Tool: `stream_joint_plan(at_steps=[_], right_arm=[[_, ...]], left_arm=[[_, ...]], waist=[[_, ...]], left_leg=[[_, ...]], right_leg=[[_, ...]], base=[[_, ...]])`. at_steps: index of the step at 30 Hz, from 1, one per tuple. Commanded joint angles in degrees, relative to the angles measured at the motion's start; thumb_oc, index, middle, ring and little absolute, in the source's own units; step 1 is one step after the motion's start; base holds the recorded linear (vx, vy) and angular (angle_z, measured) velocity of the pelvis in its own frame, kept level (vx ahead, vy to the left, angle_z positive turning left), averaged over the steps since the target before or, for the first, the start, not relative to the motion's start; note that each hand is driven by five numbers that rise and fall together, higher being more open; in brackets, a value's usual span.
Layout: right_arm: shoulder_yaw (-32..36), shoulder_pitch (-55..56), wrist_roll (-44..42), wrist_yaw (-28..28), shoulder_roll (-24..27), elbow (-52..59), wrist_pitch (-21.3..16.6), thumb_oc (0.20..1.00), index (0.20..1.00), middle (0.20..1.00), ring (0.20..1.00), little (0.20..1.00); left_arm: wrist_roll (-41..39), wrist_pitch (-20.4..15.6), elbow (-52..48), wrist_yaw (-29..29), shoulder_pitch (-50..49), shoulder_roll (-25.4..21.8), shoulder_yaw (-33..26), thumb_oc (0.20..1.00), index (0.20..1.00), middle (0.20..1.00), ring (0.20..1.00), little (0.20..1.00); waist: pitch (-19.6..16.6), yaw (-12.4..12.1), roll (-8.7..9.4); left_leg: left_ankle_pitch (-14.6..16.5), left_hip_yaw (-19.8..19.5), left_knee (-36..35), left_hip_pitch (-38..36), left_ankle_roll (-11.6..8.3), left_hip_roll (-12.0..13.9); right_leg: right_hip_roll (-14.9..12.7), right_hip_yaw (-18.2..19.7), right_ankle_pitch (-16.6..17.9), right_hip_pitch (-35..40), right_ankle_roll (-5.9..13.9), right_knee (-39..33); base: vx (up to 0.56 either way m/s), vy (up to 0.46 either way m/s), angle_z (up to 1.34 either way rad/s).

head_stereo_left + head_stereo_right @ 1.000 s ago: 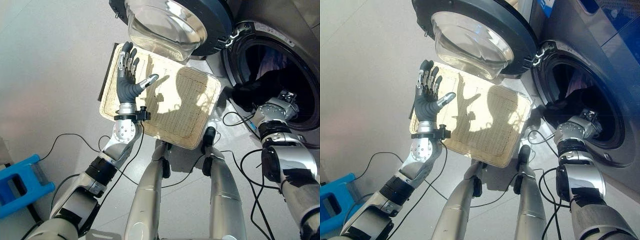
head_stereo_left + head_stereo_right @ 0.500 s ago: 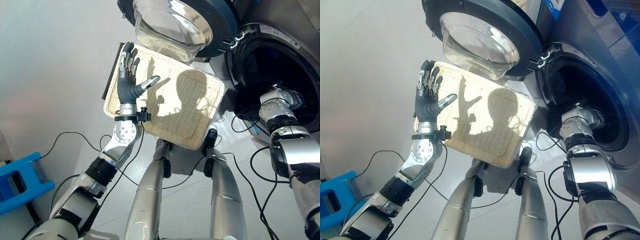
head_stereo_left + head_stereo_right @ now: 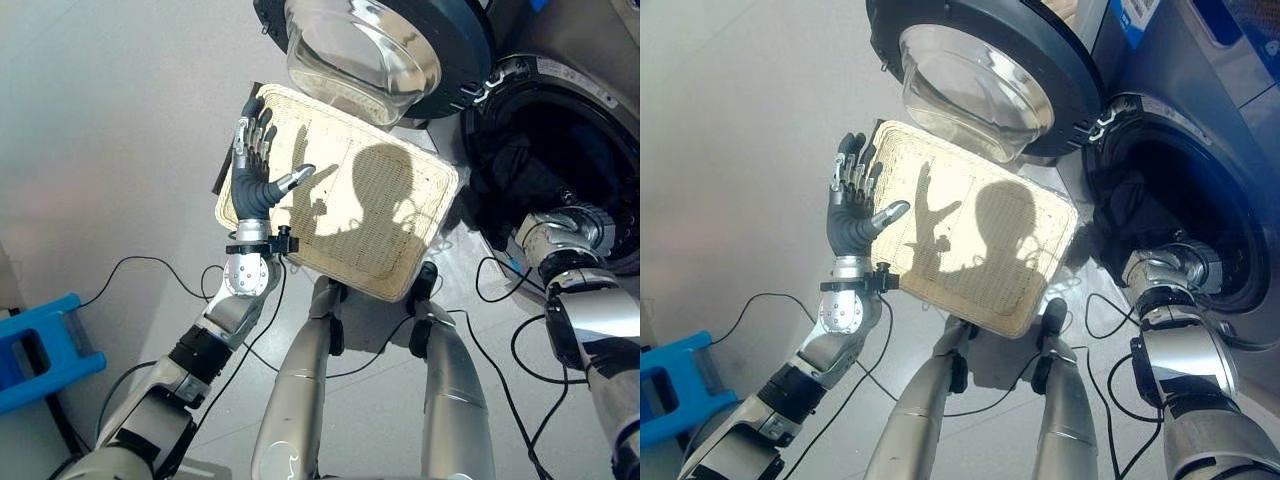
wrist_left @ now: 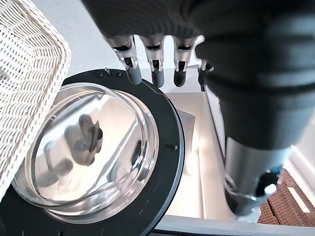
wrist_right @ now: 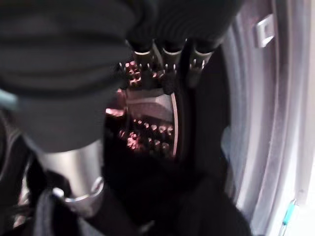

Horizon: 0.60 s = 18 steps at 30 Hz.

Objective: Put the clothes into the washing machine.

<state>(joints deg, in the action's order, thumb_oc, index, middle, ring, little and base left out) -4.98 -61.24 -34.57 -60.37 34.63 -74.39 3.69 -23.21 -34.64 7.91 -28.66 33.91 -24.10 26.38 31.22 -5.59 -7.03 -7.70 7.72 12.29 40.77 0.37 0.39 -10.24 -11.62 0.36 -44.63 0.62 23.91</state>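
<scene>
An empty wicker basket (image 3: 340,200) lies on the floor before the washing machine. Dark clothes (image 3: 520,175) sit in the mouth of the drum (image 3: 1180,200), bunched at its lower front. My right hand (image 5: 165,59) reaches into the drum over the dark cloth (image 5: 162,196); its fingers are straight, with the perforated drum wall beyond them. The left hand (image 3: 255,170) is held up open over the basket's left rim, holding nothing.
The round glass door (image 3: 370,50) of the machine hangs open above the basket's far edge, close to my left hand's fingers (image 4: 155,69). A blue stool (image 3: 40,350) stands on the floor at the far left.
My right arm has drawn back and lower at the drum mouth, and the dark clothes now lie inside. The left hand has kept its raised, open pose. The camera has shifted slightly.
</scene>
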Motion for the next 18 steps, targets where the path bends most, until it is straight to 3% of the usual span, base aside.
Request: stream_joint_plan(at_steps=[1,8,11,13,18], right_arm=[[-1.6,0.7,0.8,-2.6,4.1,1.0,-2.8,1.0,1.0,1.0,1.0,1.0],[0.0,2.3,3.7,-6.7,3.6,3.0,-7.4,1.0,1.0,1.0,1.0,1.0],[1.0,3.6,6.0,-7.7,2.0,4.8,-12.7,1.0,1.0,1.0,1.0,1.0],[1.2,4.1,7.4,-8.0,1.3,5.7,-14.2,1.0,1.0,1.0,1.0,1.0],[-0.1,9.7,18.8,-10.1,-3.0,13.7,-14.5,1.0,1.0,1.0,1.0,1.0]], left_arm=[[3.4,-3.9,-3.9,-0.1,-0.3,1.3,0.2,1.0,1.0,1.0,1.0,1.0],[3.5,-4.4,-3.8,-0.5,-0.7,1.4,0.0,1.0,1.0,1.0,1.0,1.0],[3.4,-4.3,-3.5,-0.4,-0.9,1.9,-0.2,1.0,1.0,1.0,1.0,1.0],[3.1,-4.5,-3.2,-0.2,-1.1,2.0,-0.2,1.0,1.0,1.0,1.0,1.0],[4.0,-5.0,-2.2,-0.8,-2.2,2.9,-0.7,1.0,1.0,1.0,1.0,1.0]], waist=[[-1.4,0.6,-3.13],[-1.4,1.1,-2.84],[-1.4,1.5,-2.63],[-1.4,1.6,-2.57],[-1.4,2.6,-1.86]], left_leg=[[9.7,1.7,5.6,-1.0,0.55,-4.6],[9.9,2.0,5.1,-2.0,0.51,-4.5],[10.2,2.0,5.0,-2.8,0.54,-4.4],[10.3,1.9,5.0,-3.0,0.52,-4.4],[10.1,2.2,4.3,-4.1,0.56,-4.2]], right_leg=[[-0.4,-4.1,0.3,0.6,5.45,2.0],[0.1,-3.8,0.2,1.5,5.63,1.6],[0.3,-3.5,0.0,2.2,5.53,1.4],[0.4,-3.4,-0.1,2.3,5.52,1.5],[1.0,-3.1,-0.3,3.4,5.38,1.1]], base=[[-0.01,0.031,-0.02],[0.0,0.011,0.0],[-0.01,0.022,0.0],[0.0,0.016,0.0],[-0.01,0.035,-0.02]])
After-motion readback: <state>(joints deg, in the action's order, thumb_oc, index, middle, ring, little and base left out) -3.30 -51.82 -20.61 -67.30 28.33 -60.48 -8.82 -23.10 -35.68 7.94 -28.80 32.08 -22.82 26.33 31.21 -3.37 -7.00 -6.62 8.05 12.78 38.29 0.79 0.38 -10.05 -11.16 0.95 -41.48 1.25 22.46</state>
